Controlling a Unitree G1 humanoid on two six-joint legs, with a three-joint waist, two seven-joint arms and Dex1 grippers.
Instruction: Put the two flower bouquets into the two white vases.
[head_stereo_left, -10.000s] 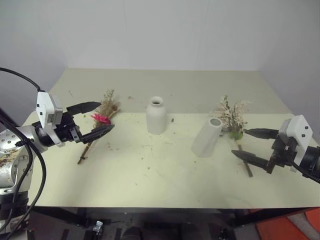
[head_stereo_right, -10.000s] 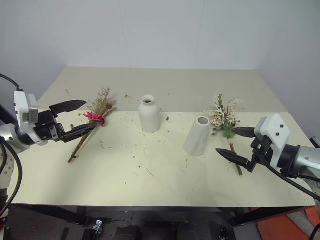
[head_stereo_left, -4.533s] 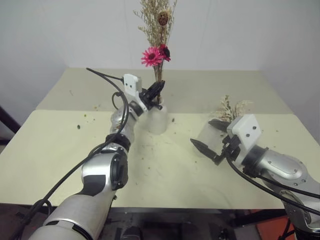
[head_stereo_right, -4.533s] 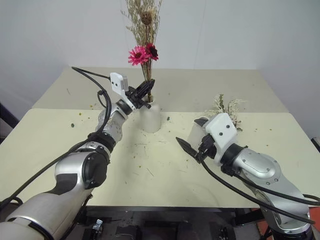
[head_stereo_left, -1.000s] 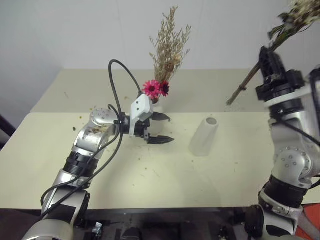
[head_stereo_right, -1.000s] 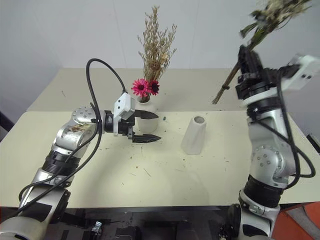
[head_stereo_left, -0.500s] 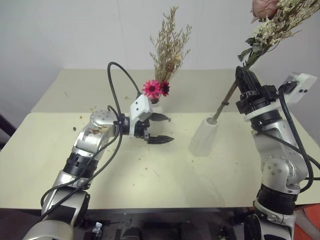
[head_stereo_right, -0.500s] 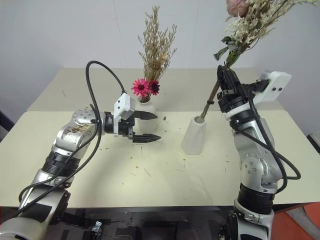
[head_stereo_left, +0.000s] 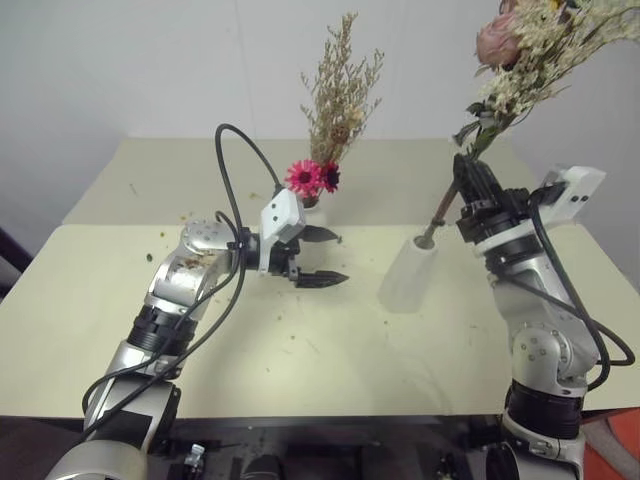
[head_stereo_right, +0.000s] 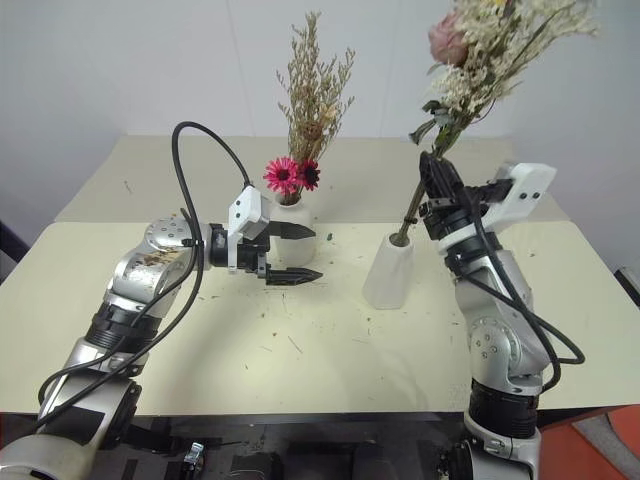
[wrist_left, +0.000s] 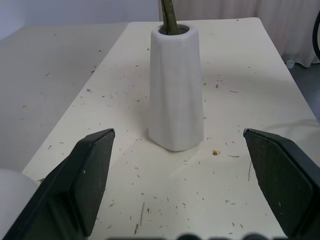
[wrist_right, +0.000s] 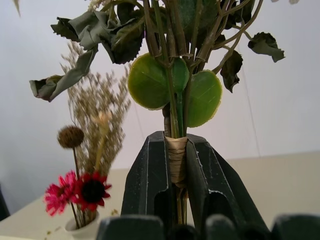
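Head view: the right gripper (head_stereo_left: 476, 190) is clamped on the stems of the cream-white bouquet (head_stereo_left: 535, 50) — its stem tips just inside the mouth of the cylinder vase (head_stereo_left: 408, 277), toward the table's (head_stereo_left: 120, 300) right edge. The dried-grass bundle (head_stereo_left: 335, 110) already stands in the bottle vase (head_stereo_right: 293, 245) mid-table.

Left wrist view: the left gripper (wrist_left: 180, 185) gapes wide and empty, facing the cylinder vase.

Right wrist view: black fingers (wrist_right: 145, 180) pinch the wrapped stems.

The second insertion seems underway; next calls for lowering the stems fully, then letting go.
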